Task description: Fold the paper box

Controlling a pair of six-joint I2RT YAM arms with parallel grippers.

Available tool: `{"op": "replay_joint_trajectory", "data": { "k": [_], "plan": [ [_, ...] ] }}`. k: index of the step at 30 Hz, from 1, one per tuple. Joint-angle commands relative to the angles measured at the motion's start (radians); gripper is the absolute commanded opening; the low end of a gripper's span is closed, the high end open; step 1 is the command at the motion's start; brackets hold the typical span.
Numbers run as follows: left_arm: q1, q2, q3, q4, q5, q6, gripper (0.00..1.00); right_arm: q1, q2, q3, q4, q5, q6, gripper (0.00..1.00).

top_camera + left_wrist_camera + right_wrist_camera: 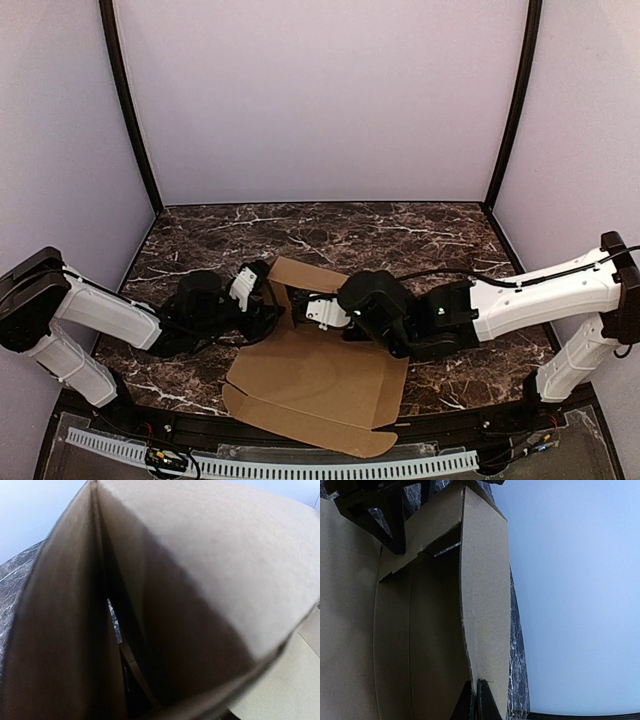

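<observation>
The paper box [310, 385] is a brown die-cut cardboard sheet lying mostly flat at the table's near middle, with its far panel and side flaps raised. My right gripper [318, 312] reaches in from the right. In the right wrist view its jaws [476, 700] are shut on the edge of an upright flap [485, 580]. My left gripper [262, 298] is against the raised left side of the box. Cardboard [200, 580] fills the left wrist view and hides its fingers. The left gripper's black body also shows in the right wrist view [385, 515].
The dark marble table [400, 240] is enclosed by lilac walls with black corner posts [130, 110]. The sheet's near edge overhangs the front of the table, above a white cable tray [300, 465].
</observation>
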Motion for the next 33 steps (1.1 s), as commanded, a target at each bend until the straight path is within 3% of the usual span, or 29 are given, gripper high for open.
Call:
{"op": "replay_joint_trajectory", "data": {
  "k": [1, 11, 26, 33],
  "plan": [
    [-0.002, -0.01, 0.053, -0.001, -0.002, -0.005, 0.48, 0.009, 0.047, -0.002, -0.159, -0.085, 0.05, 0.0],
    [-0.003, -0.014, 0.026, 0.107, -0.001, -0.003, 0.35, 0.009, 0.008, 0.025, -0.215, -0.15, 0.118, 0.0],
    [-0.002, 0.104, 0.023, 0.356, 0.006, -0.006, 0.48, 0.006, 0.012, 0.076, -0.269, -0.271, 0.255, 0.0],
    [-0.003, 0.188, 0.045, 0.461, -0.006, -0.012, 0.28, -0.002, 0.025, 0.104, -0.301, -0.295, 0.323, 0.0]
  ]
}}
